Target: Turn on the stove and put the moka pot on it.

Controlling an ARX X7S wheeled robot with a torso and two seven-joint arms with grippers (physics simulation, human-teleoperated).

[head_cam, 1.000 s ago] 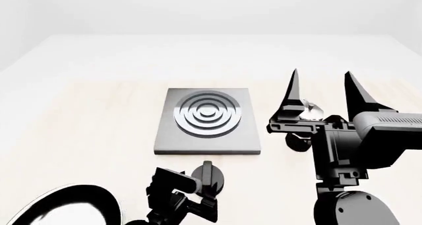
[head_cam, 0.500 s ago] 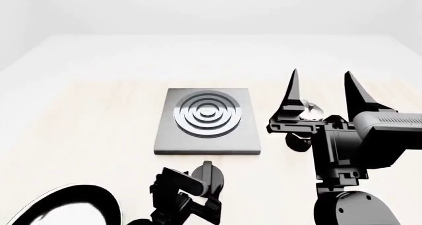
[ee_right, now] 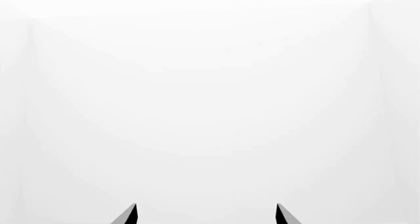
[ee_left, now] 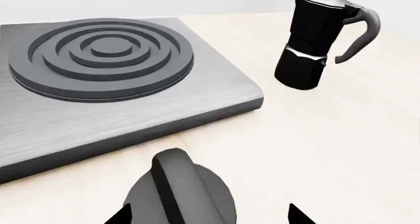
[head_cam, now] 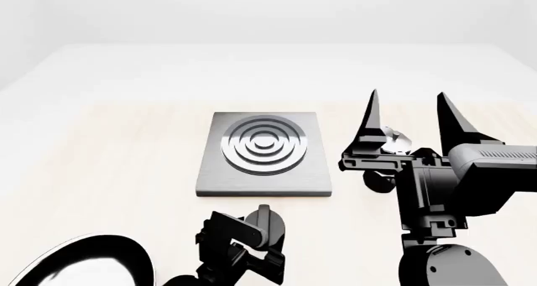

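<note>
Left gripper [head_cam: 256, 236] has crept toward knob [ee_left: 180, 194], bottom centre, fingers apart; right gripper [head_cam: 409, 113] spread, empty. Off-centre closing could skid knob.

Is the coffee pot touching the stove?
Apart. In the left wrist view, a wide strip of bare table shows between the coffee pot and the nearest edge of the stove.

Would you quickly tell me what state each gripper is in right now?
Left gripper: open, fingertips either side of the knob.
Right gripper: open, holding nothing.
</note>
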